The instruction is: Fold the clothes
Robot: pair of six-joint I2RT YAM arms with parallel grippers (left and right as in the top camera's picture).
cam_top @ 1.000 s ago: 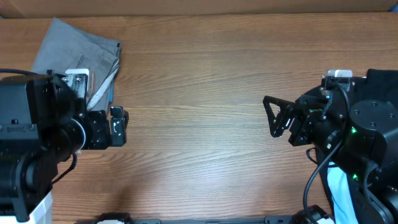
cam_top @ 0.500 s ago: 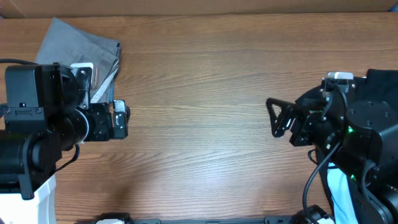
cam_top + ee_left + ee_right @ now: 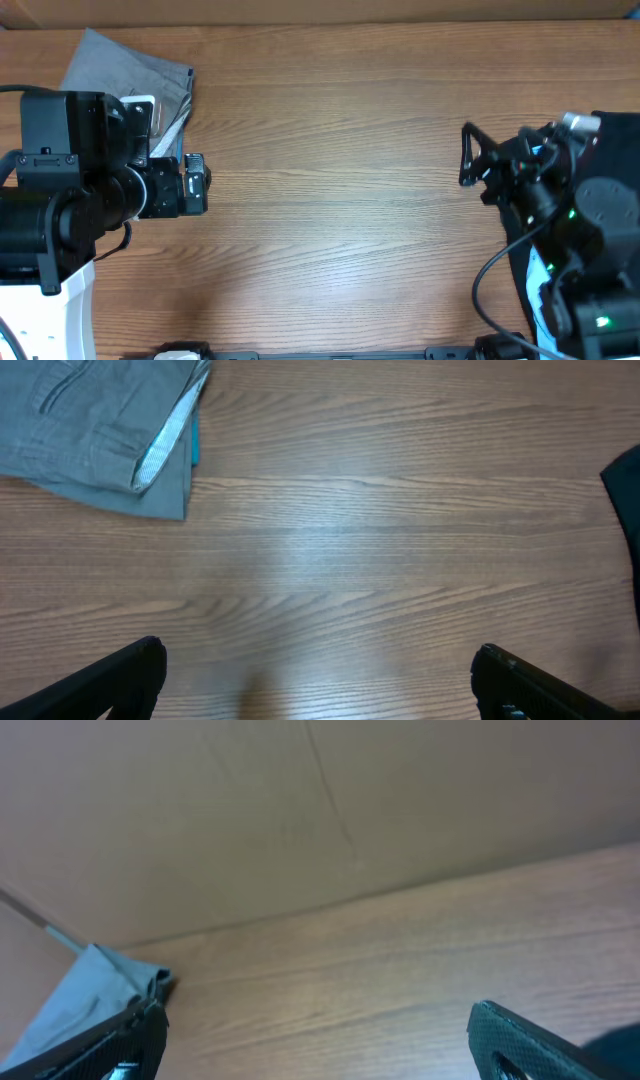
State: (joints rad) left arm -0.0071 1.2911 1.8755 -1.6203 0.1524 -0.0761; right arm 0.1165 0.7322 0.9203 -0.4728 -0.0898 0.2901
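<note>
Folded grey shorts [image 3: 130, 70] lie at the table's far left corner, with a pale lining edge and a strip of blue under them. They also show in the left wrist view [image 3: 100, 430] and far off in the right wrist view [image 3: 85, 995]. My left gripper [image 3: 195, 184] is open and empty, just below and right of the shorts; its fingertips frame bare wood [image 3: 318, 675]. My right gripper [image 3: 475, 160] is open and empty over the right side of the table, lifted and pointing left [image 3: 318, 1035].
A cardboard wall [image 3: 300, 810] runs along the table's far edge. A black thing [image 3: 625, 500] sits at the right edge of the left wrist view. Something pale blue [image 3: 545, 300] lies under the right arm at the bottom right.
My left arm has hardly moved. My right arm has pulled back to the right and tilted its gripper upward.
</note>
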